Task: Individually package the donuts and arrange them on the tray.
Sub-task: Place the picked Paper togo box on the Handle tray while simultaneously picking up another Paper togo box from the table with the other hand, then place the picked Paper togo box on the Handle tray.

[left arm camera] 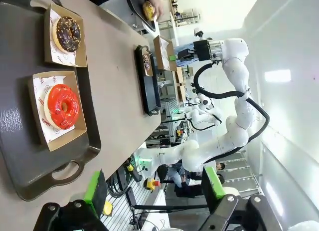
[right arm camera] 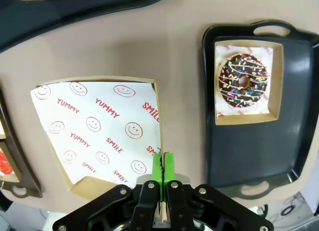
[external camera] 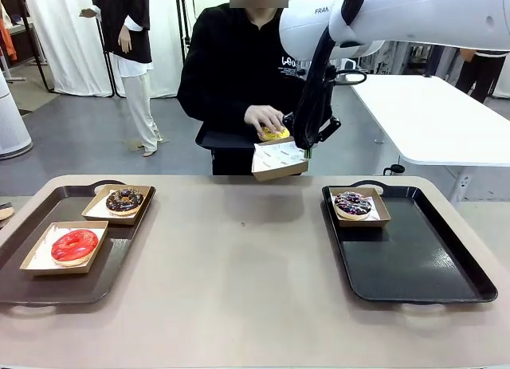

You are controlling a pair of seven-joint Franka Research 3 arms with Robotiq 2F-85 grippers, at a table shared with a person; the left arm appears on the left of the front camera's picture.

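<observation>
My right gripper (external camera: 307, 150) is shut on the rim of an empty paper-lined cardboard box (external camera: 279, 160), held up above the table's far edge; the right wrist view shows the gripper (right arm camera: 162, 163) pinching the box (right arm camera: 99, 131) at its wall. Just behind the box, a person's hand (external camera: 267, 116) holds the yellow donut (external camera: 276, 133). The dark purple donut (external camera: 353, 203) sits boxed at the far left corner of the black tray (external camera: 414, 265). The chocolate donut (external camera: 125, 200) and red donut (external camera: 74, 245) lie boxed on the brown tray (external camera: 48, 285). My left gripper (left arm camera: 154, 188) is open with nothing between its fingers, off the table's left end.
The person holds a second black tray (external camera: 227, 138) under the yellow donut. The tan table (external camera: 239, 289) lies bare between the two trays. The black tray has free room in front of the boxed purple donut. A white table (external camera: 430, 114) stands behind on the right.
</observation>
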